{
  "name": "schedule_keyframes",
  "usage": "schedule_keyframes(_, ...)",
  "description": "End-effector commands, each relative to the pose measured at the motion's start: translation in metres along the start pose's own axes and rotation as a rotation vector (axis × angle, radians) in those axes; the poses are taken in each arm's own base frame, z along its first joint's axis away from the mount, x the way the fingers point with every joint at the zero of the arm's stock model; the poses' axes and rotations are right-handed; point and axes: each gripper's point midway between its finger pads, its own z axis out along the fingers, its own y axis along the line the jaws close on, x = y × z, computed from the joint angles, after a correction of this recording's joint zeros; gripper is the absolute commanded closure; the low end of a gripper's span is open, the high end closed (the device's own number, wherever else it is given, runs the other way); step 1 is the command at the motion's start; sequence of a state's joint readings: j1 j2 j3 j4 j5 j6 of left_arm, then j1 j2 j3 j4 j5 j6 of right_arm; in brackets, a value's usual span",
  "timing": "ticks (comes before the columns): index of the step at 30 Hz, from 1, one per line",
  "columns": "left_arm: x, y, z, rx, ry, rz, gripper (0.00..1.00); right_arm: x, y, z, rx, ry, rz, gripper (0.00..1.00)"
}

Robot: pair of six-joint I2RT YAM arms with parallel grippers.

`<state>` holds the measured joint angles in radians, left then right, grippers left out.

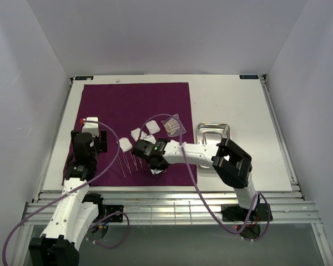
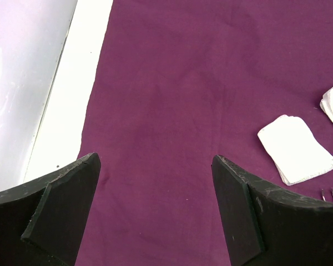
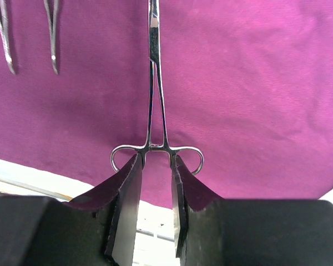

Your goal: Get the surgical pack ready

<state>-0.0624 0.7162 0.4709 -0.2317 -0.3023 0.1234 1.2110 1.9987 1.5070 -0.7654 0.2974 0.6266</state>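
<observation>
The deep-purple cloth (image 1: 133, 105) lies flat on the white table. Three white gauze pads (image 1: 137, 134) and a clear packet (image 1: 175, 126) lie on it. Several thin metal instruments (image 1: 127, 163) lie side by side near its front edge. My right gripper (image 1: 155, 168) is low over the cloth's front edge. In the right wrist view it (image 3: 156, 160) is closed on the ring handles of steel forceps (image 3: 155, 83) that lie along the cloth (image 3: 255, 83). My left gripper (image 1: 93, 126) is open and empty over the cloth's left part (image 2: 172, 83), with a gauze pad (image 2: 297, 148) to its right.
The small steel tray (image 1: 213, 133) stands on the bare table right of the cloth, partly under my right arm. Two more instruments (image 3: 53, 33) lie left of the held forceps. A small red cable plug sits on my left gripper. Grey walls enclose the table.
</observation>
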Motion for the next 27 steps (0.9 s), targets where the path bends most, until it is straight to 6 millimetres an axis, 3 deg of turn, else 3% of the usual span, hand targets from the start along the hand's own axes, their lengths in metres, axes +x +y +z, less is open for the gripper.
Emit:
schedule_keyframes(1,-0.004,0.000,0.000,0.000,-0.019,-0.002,0.08,-0.018,-0.008,-0.022,0.004,-0.084,0.054,0.92)
schedule_keyframes(4,-0.003,0.001,0.000,-0.001,-0.016,-0.002,0.08,-0.029,-0.014,-0.029,0.002,-0.127,0.088,0.92)
schedule_keyframes(9,-0.003,0.001,0.000,-0.001,-0.016,-0.002,0.08,-0.058,-0.043,-0.046,0.032,-0.208,0.159,0.92)
schedule_keyframes(14,-0.001,0.001,0.001,-0.005,-0.007,0.003,0.08,-0.078,-0.106,-0.068,0.100,-0.280,0.273,0.92)
schedule_keyframes(15,-0.002,0.001,0.001,-0.006,-0.008,0.002,0.08,-0.068,-0.121,-0.064,0.127,-0.264,0.279,0.92)
schedule_keyframes(17,-0.001,0.002,0.001,-0.009,-0.002,0.005,0.08,-0.068,-0.152,-0.073,0.136,-0.290,0.332,0.92)
schedule_keyframes(18,-0.001,0.002,0.002,-0.010,-0.001,0.005,0.08,-0.050,-0.166,-0.063,0.155,-0.250,0.311,0.92)
schedule_keyframes(21,0.000,0.002,0.002,-0.011,0.005,0.008,0.08,-0.036,-0.200,-0.068,0.182,-0.261,0.347,0.92)
schedule_keyframes(22,0.001,0.002,0.003,-0.012,0.008,0.009,0.08,-0.023,-0.216,-0.067,0.210,-0.251,0.350,0.92)
schedule_keyframes(27,0.003,0.002,0.003,-0.015,0.017,0.014,0.08,0.015,-0.243,-0.051,0.206,-0.192,0.399,0.92)
